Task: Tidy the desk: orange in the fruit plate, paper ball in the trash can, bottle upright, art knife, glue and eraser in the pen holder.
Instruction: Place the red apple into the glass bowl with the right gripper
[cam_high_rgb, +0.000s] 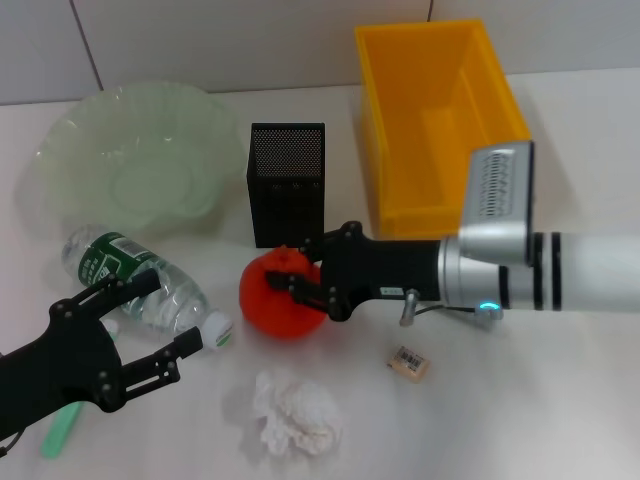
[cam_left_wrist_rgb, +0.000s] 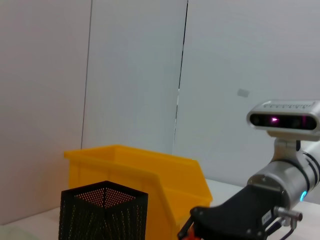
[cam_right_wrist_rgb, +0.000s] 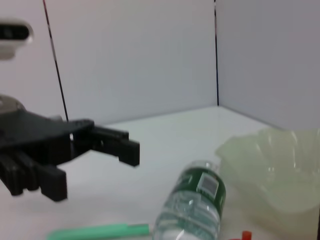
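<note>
The orange rests on the table in front of the pen holder. My right gripper reaches in from the right and is closing on the orange's upper right side. The bottle lies on its side at the left, its cap towards the orange. My left gripper is open and empty, its fingers over the bottle's cap end. The paper ball lies at the front centre. The eraser lies right of it. A green tool lies at the front left. The fruit plate is at the back left.
The yellow trash can stands at the back right, beside the pen holder. In the left wrist view the pen holder, trash can and right gripper show. The right wrist view shows the bottle, fruit plate and left gripper.
</note>
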